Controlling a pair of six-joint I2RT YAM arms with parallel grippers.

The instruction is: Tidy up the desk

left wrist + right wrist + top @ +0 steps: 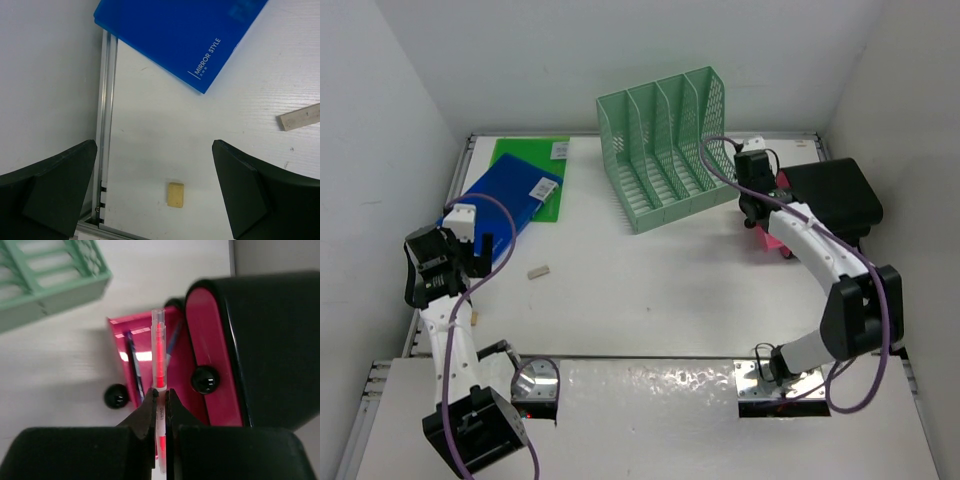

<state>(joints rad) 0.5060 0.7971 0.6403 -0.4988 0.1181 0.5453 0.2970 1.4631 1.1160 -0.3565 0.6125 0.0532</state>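
The white desk [650, 300] fills the middle of the top view, its metal rail showing along the left edge. At 9 o'clock the left gripper [470, 240] hangs over the desk's left side with its jaws spread wide and nothing between them. Its wrist view shows the fingers [55, 185] apart above bare desk and a small tan eraser [175, 194] lying between them. A blue folder [500, 200] lies at 10 o'clock, overlapping a green folder [535, 160] behind it. A pale stick [538, 271] lies at 4 o'clock from the blue folder. The mint rack [665, 150] stands at 12 o'clock. At 2 o'clock the right gripper [160, 392] is clamped on a red pen [158, 350], above a pink holder [120, 340] that contains a blue pen [134, 365]. A black box [835, 195] sits against the holder at its 3 o'clock.
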